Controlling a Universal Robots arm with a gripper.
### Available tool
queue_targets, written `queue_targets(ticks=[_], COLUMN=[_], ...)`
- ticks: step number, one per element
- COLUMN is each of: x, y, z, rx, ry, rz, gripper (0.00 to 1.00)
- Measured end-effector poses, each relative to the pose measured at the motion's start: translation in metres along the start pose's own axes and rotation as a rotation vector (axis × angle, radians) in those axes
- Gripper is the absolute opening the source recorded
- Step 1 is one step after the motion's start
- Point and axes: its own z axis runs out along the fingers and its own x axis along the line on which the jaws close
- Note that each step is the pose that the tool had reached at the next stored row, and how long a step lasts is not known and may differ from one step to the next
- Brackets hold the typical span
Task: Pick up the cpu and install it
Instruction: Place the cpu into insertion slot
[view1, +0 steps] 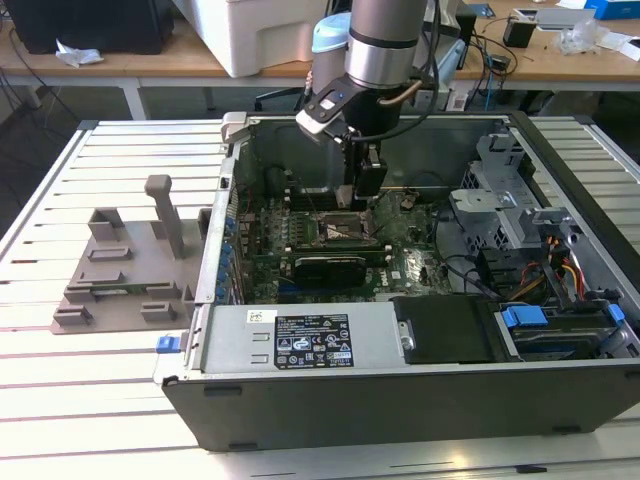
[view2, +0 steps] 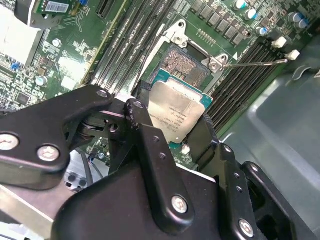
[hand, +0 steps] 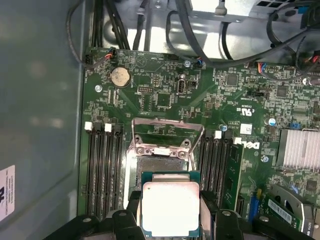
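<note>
Pale wooden workbenches (view1: 180, 62) strewn with boxes and cables line the back of the room. In front of them a white slatted metal desk (view1: 100, 400) carries a large grey open computer case (view1: 400, 400) lying on its side. A grey plastic fixture with upright posts (view1: 120, 270) stands on the desk, just beside the case on the exterior view's left.

The silver-and-black robot arm (view1: 385, 40) reaches down into the case, with its black end effector (view1: 366, 180) over the green motherboard (hand: 165, 95).

In both wrist views the end effector (view2: 175, 131) is closed on the small flat square cpu with a silvery-grey metal top (hand: 170, 207). Its black fingers (view2: 145, 130) press on two opposite edges of the chip.

The cpu (view2: 177, 107) is held level, metal top up. It sits over the near edge of the dark square socket (hand: 159, 162), whose metal frame (hand: 167, 137) is swung open. The chip does not touch the socket.

Rows of long black memory slots (hand: 102, 170) run along both sides of the socket. A round silver coin cell (hand: 119, 76) sits farther off on the board. In the exterior view a long black rectangular card (view1: 330, 268) lies across the board, near the socket.
</note>
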Motion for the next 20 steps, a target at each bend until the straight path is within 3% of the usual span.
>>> queue_targets(ticks=[20], x=[-0.0003], y=[0.0046], z=[-0.0003], rx=[0.0048], ry=[0.0125], rz=[0.202], gripper=[0.55])
